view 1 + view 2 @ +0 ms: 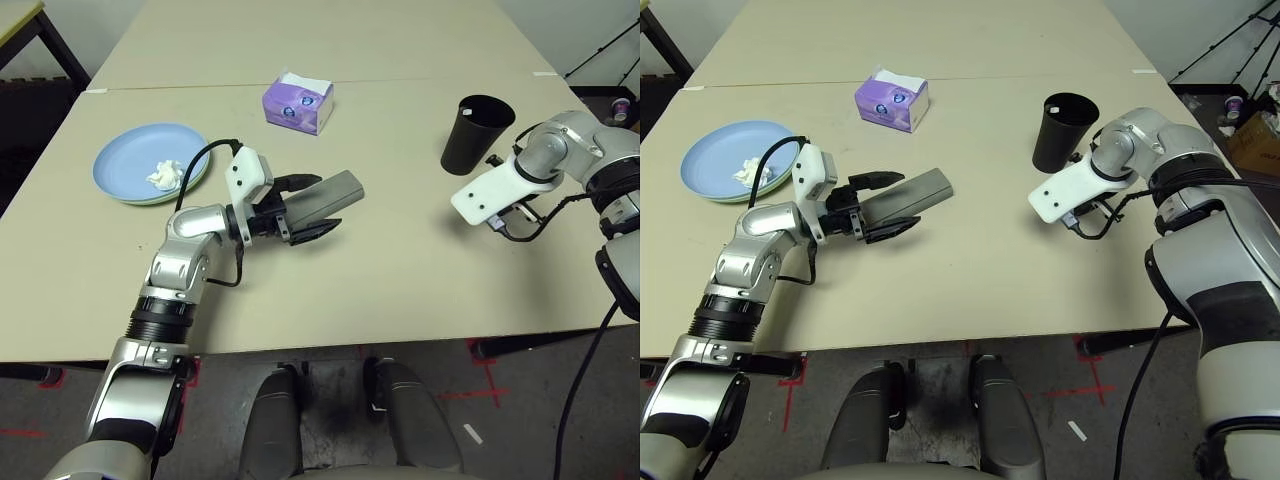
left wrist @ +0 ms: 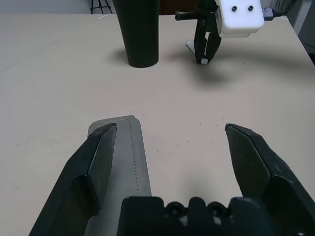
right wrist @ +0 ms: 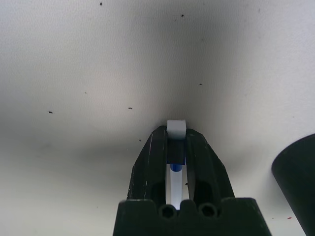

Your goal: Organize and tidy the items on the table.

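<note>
White pen [image 3: 176, 129] clamped in right tool [image 3: 175, 142] (beside black cup [image 1: 476, 132]); left tool [image 2: 172, 147] apart.

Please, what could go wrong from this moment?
The right end effector pinches a white pen near its end, so the pen may swing or slip when lifted. It could also knock over the black cup beside it. The grey case lies against one finger of the open left end effector.

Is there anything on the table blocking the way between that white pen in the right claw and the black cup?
Nothing visible does. The right gripper is shut on the white pen, and the black cup stands close beside it, with bare table between.
</note>
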